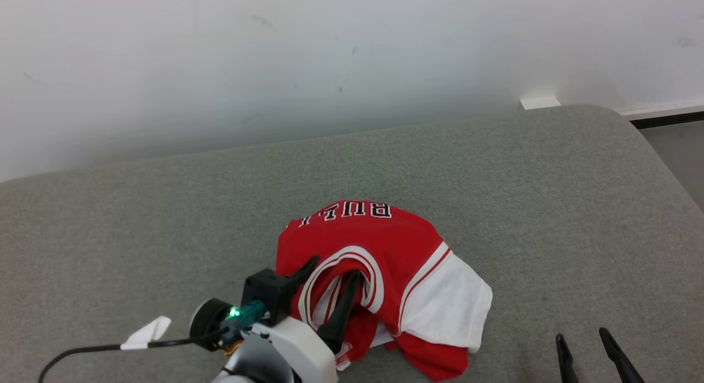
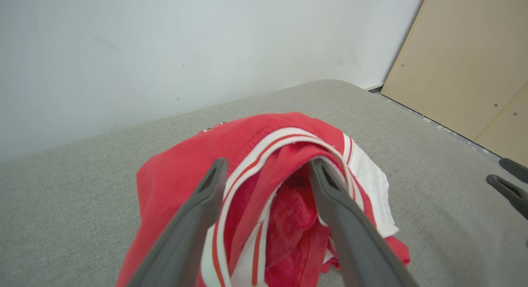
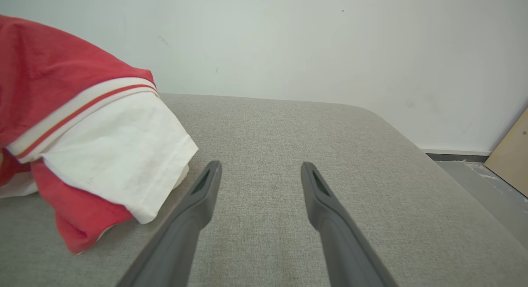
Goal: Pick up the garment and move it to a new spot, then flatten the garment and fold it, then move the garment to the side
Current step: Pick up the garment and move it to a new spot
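This looks like a bare test room. A grey fabric-covered surface (image 1: pixel 495 168) stands against a scuffed white wall (image 1: pixel 275 53). Plain plywood panels (image 2: pixel 466 60) and a grey floor (image 3: pixel 486 184) lie beside it.

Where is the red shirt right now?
In the head view, the red shirt lies crumpled low in the middle of the grey cushion, the left arm's open jaws straddling its striped trim.

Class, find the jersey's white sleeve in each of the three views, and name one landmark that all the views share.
Head view: the white sleeve lies right of centre, on the jersey's right side.
Left wrist view: sleeve right of centre, past the left gripper.
Right wrist view: sleeve at left, beside the right gripper.
Shared landmark: the white wall behind the grey cushion.
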